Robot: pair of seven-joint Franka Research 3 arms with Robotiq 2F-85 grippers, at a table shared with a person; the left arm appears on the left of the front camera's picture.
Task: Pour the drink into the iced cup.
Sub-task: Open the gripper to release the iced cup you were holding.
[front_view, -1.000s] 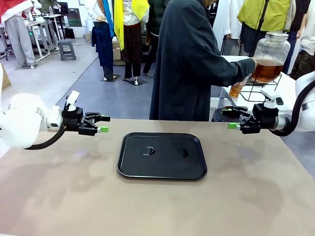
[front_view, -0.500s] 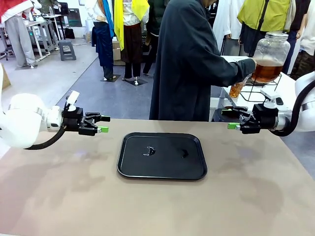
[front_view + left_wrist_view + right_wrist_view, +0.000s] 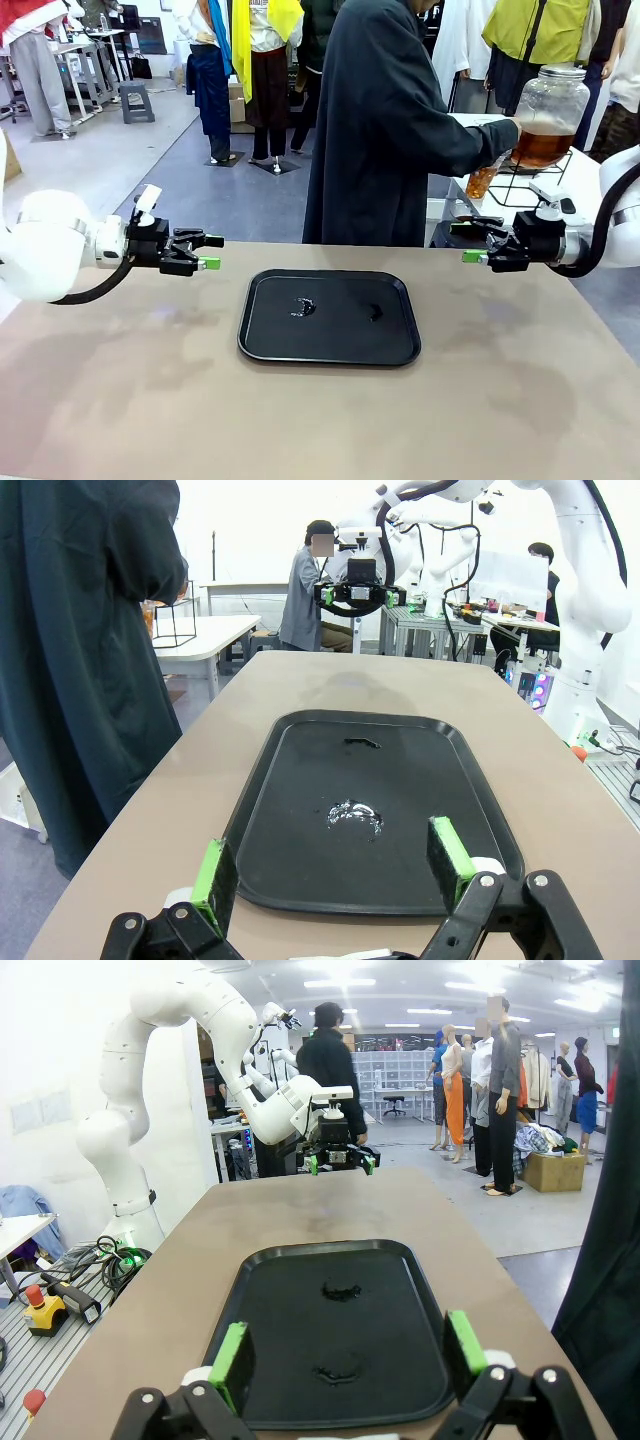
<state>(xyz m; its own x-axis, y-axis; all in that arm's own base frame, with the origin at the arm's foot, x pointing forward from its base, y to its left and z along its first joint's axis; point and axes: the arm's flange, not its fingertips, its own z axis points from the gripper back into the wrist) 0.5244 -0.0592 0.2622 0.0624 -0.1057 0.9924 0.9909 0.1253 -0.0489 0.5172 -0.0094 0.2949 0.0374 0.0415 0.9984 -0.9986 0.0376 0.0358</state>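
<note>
**Both grippers held open and empty while the drink is drawn behind the right one**

The left gripper (image 3: 208, 252) is seen hovering above the far-left part of the surface (image 3: 300, 420), its jaws spread wide with nothing between them; the green pads (image 3: 214, 872) are seen well apart in the left wrist view. The right gripper (image 3: 468, 243) is likewise held above the right edge of the surface, jaws fully parted and empty, the green pads (image 3: 229, 1360) standing wide in its own wrist view.

Between the two grippers, and lower than both, a black tray (image 3: 330, 340) is laid flat on the surface. Two small wet patches are seen on its floor.

The drink (image 3: 541, 147), an amber-brown liquid, is held in a large glass dispenser jar (image 3: 551, 100) on a wire stand, beyond and above the right gripper, on a white side table off the surface. A person in a dark coat (image 3: 385, 130) is turned toward it, and a cup (image 3: 482, 180) with amber liquid is held by the person's hand just below the jar, just beyond the right gripper and apart from it.
</note>
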